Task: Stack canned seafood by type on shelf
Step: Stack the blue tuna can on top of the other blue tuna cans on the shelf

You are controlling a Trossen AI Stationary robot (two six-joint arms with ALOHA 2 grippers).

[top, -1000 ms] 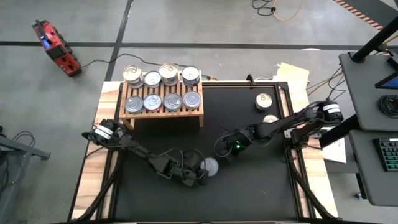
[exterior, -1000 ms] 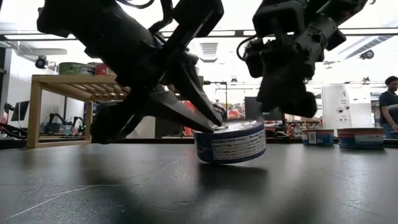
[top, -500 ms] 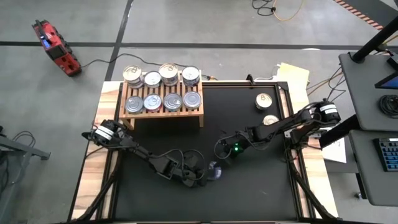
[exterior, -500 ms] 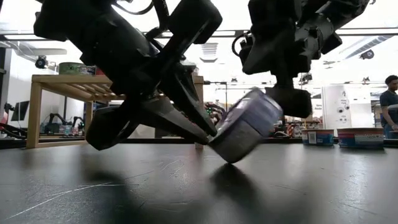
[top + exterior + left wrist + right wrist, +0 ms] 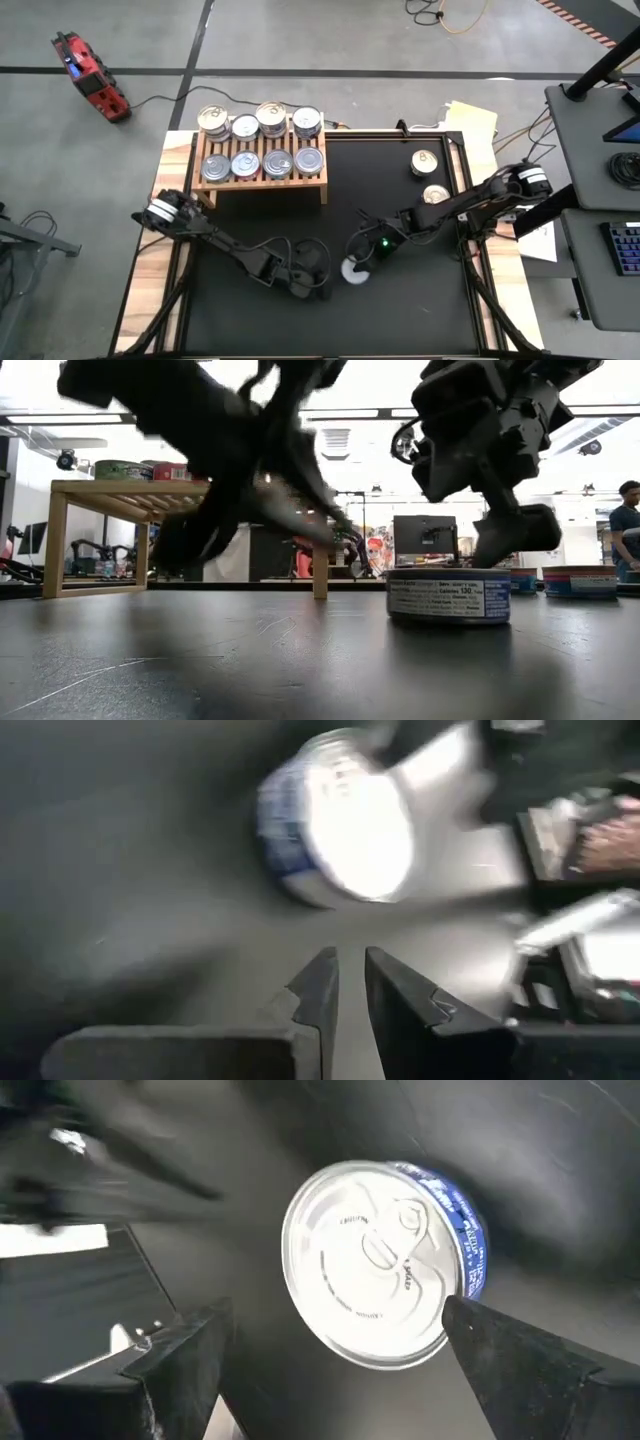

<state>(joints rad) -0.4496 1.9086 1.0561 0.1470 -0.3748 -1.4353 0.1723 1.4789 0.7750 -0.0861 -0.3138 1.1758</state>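
A round can (image 5: pixel 355 271) with a blue label and a shiny pull-tab lid (image 5: pixel 372 1275) stands flat on the black mat (image 5: pixel 400 320), lid up. My right gripper (image 5: pixel 335 1315) hangs open just above it, one finger on either side, and I see no touch in the low view. My left gripper (image 5: pixel 350 970) is shut and empty, a little way from the can (image 5: pixel 340 820) on its left. The light-wood shelf (image 5: pixel 262 172) stands at the far left, with two rows of several cans on its slatted top.
Two more cans (image 5: pixel 424 161) (image 5: pixel 435 193) stand at the mat's far right, seen low at the right edge (image 5: pixel 580 580). Papers (image 5: pixel 470 125) lie beyond the mat's far right corner. A person (image 5: pixel 628 525) stands in the room behind.
My left gripper's shut fingers levered the can up on its edge; it has tipped over and come down flat, a little farther toward the table's right, under my right gripper. My right gripper has opened and rolled. My left gripper has drawn back from the can.
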